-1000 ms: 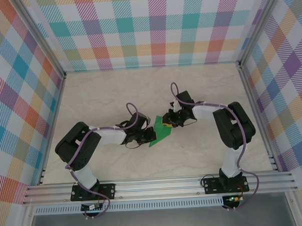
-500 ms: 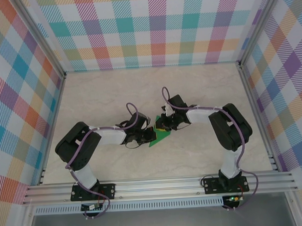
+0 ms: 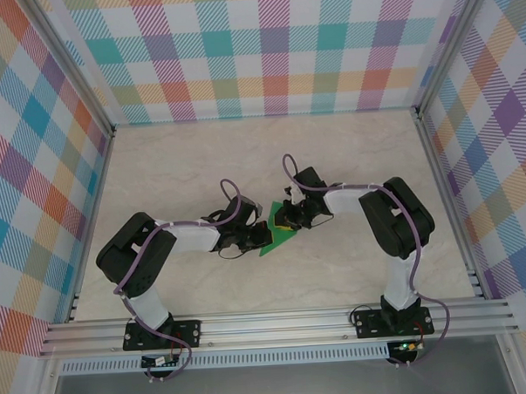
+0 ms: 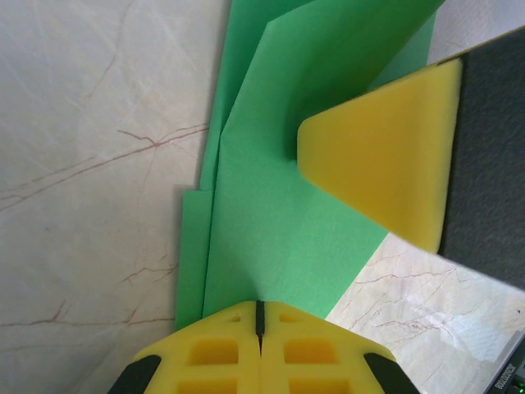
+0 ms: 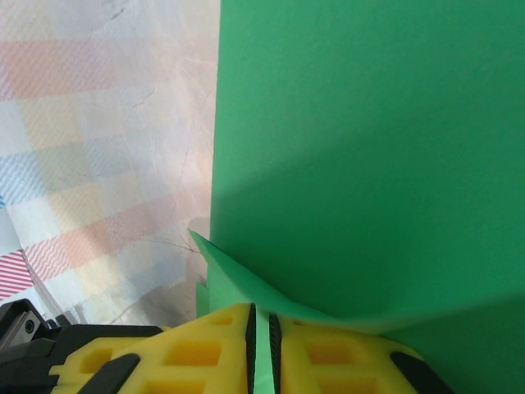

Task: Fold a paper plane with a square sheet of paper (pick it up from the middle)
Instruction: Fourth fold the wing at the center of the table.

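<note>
Looking at the square sheet of paper (image 4: 279, 205), Mira: what is it like?

Thin, matte, bright green and unmarked, Tom. It is folded into overlapping layers with straight edges and sharp creases. It lies flat on the pale, marble-veined table (image 4: 98, 164), near the middle, between the two arms.

And the fingers?

Blocky yellow foam with square hollows, on dark backing. The left gripper (image 4: 259, 316) has its pads pressed flat together with no gap, and the tips touch the near edge of the sheet. Whether any paper is caught in that seam I cannot tell.

And the other one?

The right gripper (image 5: 261, 320) is nearly closed. A clear gap is left between the pads, and a sliver of green runs through it, but it does not pinch the sheet. A flap rises by that gap, its edge bowed in a soft curve, and stands up like a smooth green wall. From the left wrist, one wedge-shaped pad (image 4: 385, 164) of the right gripper rests against the upper layer, across from the left tips.
</note>
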Tool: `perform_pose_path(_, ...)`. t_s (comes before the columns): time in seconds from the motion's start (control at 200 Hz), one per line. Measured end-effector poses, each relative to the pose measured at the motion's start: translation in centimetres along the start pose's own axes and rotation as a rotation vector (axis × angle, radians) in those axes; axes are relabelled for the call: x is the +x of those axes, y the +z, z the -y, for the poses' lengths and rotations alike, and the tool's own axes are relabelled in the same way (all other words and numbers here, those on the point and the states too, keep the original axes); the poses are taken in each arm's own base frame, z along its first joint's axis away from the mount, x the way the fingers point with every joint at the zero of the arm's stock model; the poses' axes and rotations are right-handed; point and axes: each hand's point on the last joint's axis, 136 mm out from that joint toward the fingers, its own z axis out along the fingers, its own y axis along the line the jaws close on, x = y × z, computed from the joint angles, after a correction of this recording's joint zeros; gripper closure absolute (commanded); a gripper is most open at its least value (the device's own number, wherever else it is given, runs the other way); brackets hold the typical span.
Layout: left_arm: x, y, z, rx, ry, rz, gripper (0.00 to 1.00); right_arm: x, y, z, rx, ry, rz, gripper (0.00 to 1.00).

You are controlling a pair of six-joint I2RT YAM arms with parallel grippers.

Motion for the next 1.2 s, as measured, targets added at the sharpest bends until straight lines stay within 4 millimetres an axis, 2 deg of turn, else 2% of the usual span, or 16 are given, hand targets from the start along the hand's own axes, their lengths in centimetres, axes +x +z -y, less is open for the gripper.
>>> perform_pose_path(0.19,0.0,0.0,0.0,0.0,0.0,0.0,1.0,-1.4,-0.7,0.7,-0.011,0.032,0.019,0.83)
perform_pose_path(0.56,-0.3,0.2,0.1,0.009,0.018,0.017,1.0,-2.9,-1.3,1.3,-0.054,0.07,0.017,0.81)
perform_pose_path(0.835,-0.3,0.2,0.0,0.01,0.025,0.018,1.0,-5.7,-2.6,2.8,-0.014,0.102,0.092,0.8)
perform_pose_path(1.2,-0.5,0.4,0.1,0.016,0.028,0.024,1.0,-6.4,-2.8,2.9,-0.031,0.129,0.073,0.8)
